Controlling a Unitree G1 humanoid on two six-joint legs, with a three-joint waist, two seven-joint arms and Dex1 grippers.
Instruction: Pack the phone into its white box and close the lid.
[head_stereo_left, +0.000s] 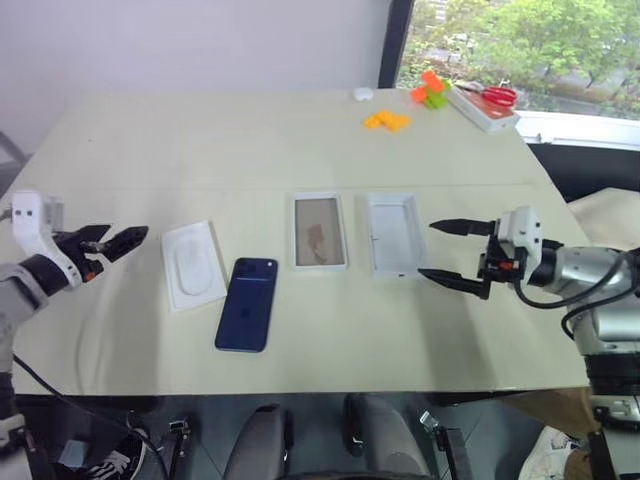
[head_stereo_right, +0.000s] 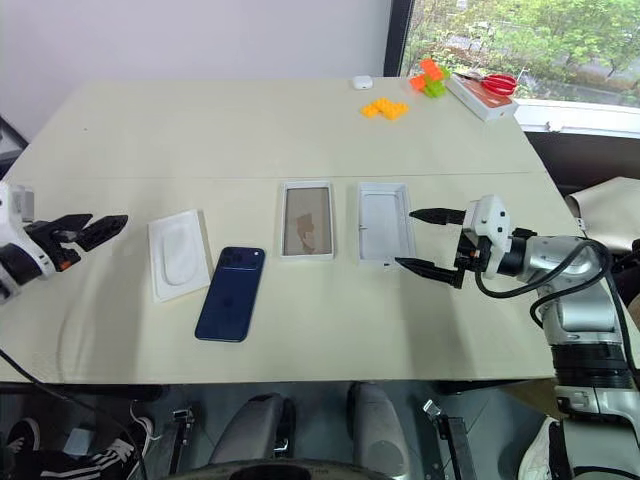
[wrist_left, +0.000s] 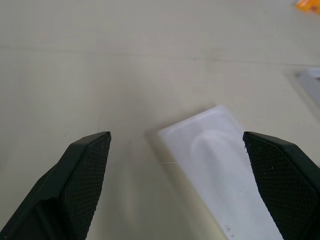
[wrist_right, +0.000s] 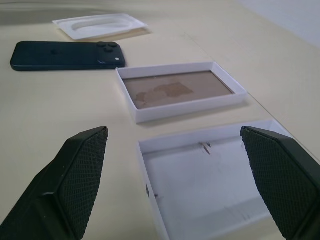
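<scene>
On the pale cream desk (head_stereo_left: 300, 150) the left hand (head_stereo_left: 112, 243) hangs off the near left edge, its two black textured fingers spread wide and holding nothing. Just to its right lies the thin white insert (head_stereo_left: 192, 264), a moulded tray with rounded corners and an oval recess, nothing standing between them. Right of the insert and touching or nearly touching its near corner lies the phone (head_stereo_left: 247, 304), a slim, glossy dark navy slab, back up with its camera cluster at the far corner. Further right sits the white box (head_stereo_left: 320, 231), a shallow cardboard tray with a tan-brown floor, and beside it, apart, the lid (head_stereo_left: 393, 233), inside up and plain white. The right hand (head_stereo_left: 440, 252) hovers just right of the lid, fingers spread wide and empty. Well beyond it, at the far right corner, lie orange and green blocks (head_stereo_left: 386, 120), a small white object (head_stereo_left: 363, 94), and a long white box with red scissors (head_stereo_left: 484, 104).
</scene>
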